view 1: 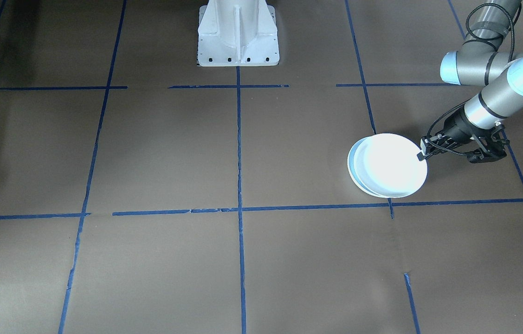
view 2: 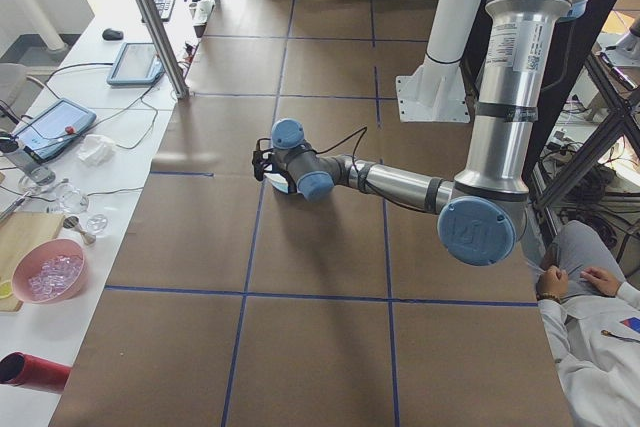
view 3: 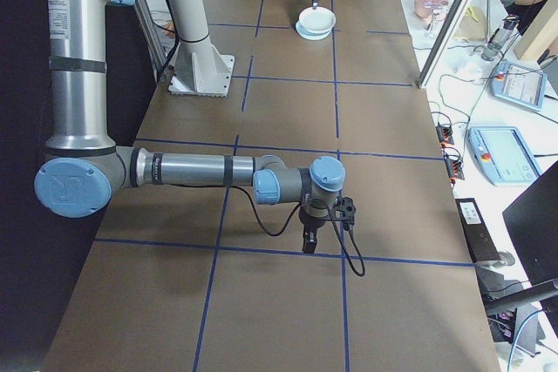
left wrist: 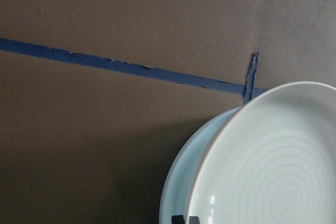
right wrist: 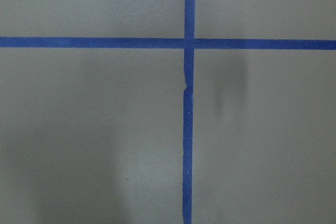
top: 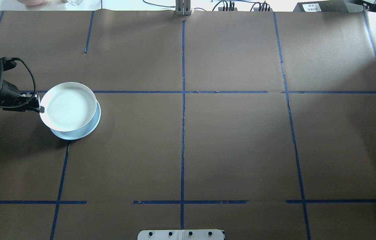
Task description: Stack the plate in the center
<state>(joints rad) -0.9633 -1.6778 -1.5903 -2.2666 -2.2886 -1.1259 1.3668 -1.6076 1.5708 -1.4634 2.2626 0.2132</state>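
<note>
- Two plates here: white plate (top: pixel 68 106) on top, tilted, overhanging a pale blue plate (top: pixel 89 128) flat on the table (top: pixel 234 146), far off centre on my left side.
- Left gripper (top: pixel 39 107) pinches the white plate's rim, fingers nearly closed on the thin edge; rest of the plate sticks out beyond the fingertips.
- Looks glazed ceramic: stiff, slick, chippable, prob. heavy for a one-edge hold, so I'd expect sag/slip. Rim is the only grab spot.
- Hard to tell: contact itself is tiny, wrist cam crops the fingers.
- Right gripper (view 3: pixel 309 241) shows only in side view, over bare table; can't tell if open.
</note>
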